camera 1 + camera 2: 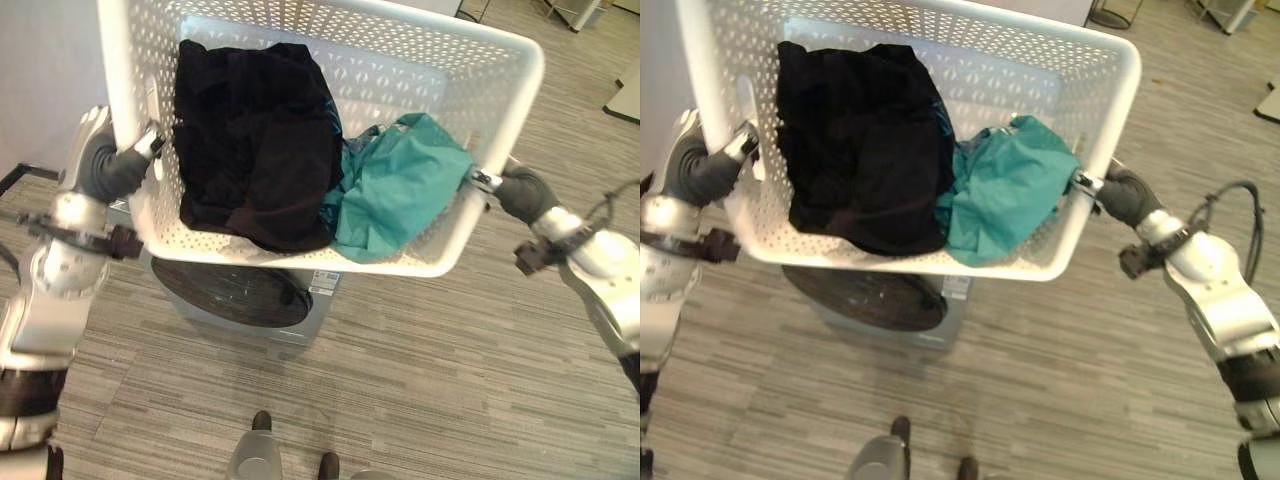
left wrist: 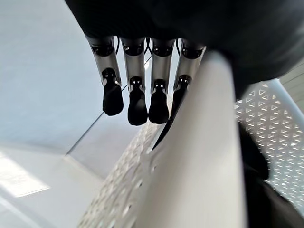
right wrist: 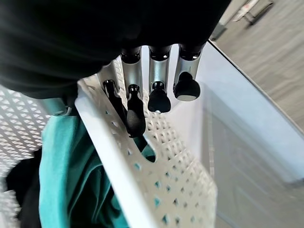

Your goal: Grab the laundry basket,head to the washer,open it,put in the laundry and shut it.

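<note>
I hold the white perforated laundry basket in the air between both hands. A black garment lies in its left half and a teal garment in its right half. My left hand grips the basket's left side at the handle slot, its fingers curled beside the rim. On the opposite side my right hand is closed on the rim, with fingers hooked into the handle slot. The washer stands right below the basket, its dark round door facing me and closed.
A pale wall rises on the left behind the washer. Wood-look floor spreads in front and to the right. Furniture edges show at the far upper right.
</note>
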Robot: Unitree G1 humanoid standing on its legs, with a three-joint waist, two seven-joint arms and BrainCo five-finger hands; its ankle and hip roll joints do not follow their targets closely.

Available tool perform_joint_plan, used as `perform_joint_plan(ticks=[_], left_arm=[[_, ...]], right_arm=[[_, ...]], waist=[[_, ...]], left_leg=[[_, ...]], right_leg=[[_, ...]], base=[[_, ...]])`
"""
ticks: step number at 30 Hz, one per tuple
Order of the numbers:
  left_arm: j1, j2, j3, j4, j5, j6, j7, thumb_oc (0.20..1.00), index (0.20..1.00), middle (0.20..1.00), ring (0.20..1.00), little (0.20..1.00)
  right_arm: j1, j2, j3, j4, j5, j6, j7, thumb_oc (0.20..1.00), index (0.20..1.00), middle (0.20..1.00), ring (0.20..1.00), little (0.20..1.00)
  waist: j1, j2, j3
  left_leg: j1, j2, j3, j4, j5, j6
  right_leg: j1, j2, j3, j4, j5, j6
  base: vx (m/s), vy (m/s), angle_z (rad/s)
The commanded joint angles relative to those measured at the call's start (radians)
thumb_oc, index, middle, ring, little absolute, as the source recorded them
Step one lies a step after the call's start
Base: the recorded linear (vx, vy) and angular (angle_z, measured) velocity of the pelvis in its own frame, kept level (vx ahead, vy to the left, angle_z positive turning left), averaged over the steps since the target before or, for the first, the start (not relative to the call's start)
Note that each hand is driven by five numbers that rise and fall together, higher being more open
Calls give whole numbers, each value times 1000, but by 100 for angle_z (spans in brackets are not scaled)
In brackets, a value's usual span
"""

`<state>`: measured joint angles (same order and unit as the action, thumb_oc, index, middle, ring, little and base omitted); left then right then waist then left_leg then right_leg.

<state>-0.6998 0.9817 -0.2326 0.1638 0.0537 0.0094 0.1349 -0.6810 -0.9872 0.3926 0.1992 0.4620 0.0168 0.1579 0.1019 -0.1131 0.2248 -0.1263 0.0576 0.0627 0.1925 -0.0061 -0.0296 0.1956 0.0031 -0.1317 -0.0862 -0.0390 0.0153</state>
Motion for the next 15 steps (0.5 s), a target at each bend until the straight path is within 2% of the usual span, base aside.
perform_joint_plan(ticks=[1,3,5,6,8,14,15], left_arm=[[-116,77,86,101,-52,25,119,200,200,200,200,200],[-233,97,-14,164,-82,28,109,200,200,200,200,200],[-283,103,-75,194,-113,32,79,200,200,200,200,200],[-283,103,-75,194,-113,32,79,200,200,200,200,200],[-392,106,-212,281,-178,36,31,200,200,200,200,200],[-530,81,-363,395,-191,71,-8,200,200,200,200,200],[-535,81,-366,398,-192,70,-8,200,200,200,200,200]], right_arm=[[-55,-84,-111,164,59,2,-145,200,200,200,200,200],[-127,-68,-57,233,52,19,-149,200,200,200,200,200],[-159,-53,-20,278,34,38,-142,200,200,200,200,200],[-159,-53,-20,278,34,38,-142,200,200,200,200,200],[-209,-23,49,345,17,67,-114,200,200,200,200,200],[-294,-19,145,476,17,101,-73,200,200,200,200,200],[-299,-19,147,480,18,100,-72,278,278,278,278,278]], waist=[[5,21,-81],[12,19,-81],[16,24,-82],[16,24,-82],[17,25,-85],[27,18,-93],[28,17,-91]], left_leg=[[-39,31,-54,-25,33,-45],[-37,26,-52,-33,31,-39],[-34,21,-51,-34,27,-35],[-34,21,-51,-34,27,-35],[-30,12,-45,-37,18,-27],[-14,8,-29,-44,1,-17],[-14,8,-28,-44,1,-17]], right_leg=[[-28,-12,-43,81,-108,40],[-36,-20,-48,91,-110,45],[-39,-25,-53,101,-113,48],[-39,-25,-53,101,-113,48],[-43,-35,-58,110,-118,55],[-43,-50,-57,113,-108,71],[-43,-51,-56,113,-108,71]], base=[[97,39,4],[82,42,7],[69,44,1],[75,63,0],[102,81,2],[70,64,-2],[57,47,-3]])
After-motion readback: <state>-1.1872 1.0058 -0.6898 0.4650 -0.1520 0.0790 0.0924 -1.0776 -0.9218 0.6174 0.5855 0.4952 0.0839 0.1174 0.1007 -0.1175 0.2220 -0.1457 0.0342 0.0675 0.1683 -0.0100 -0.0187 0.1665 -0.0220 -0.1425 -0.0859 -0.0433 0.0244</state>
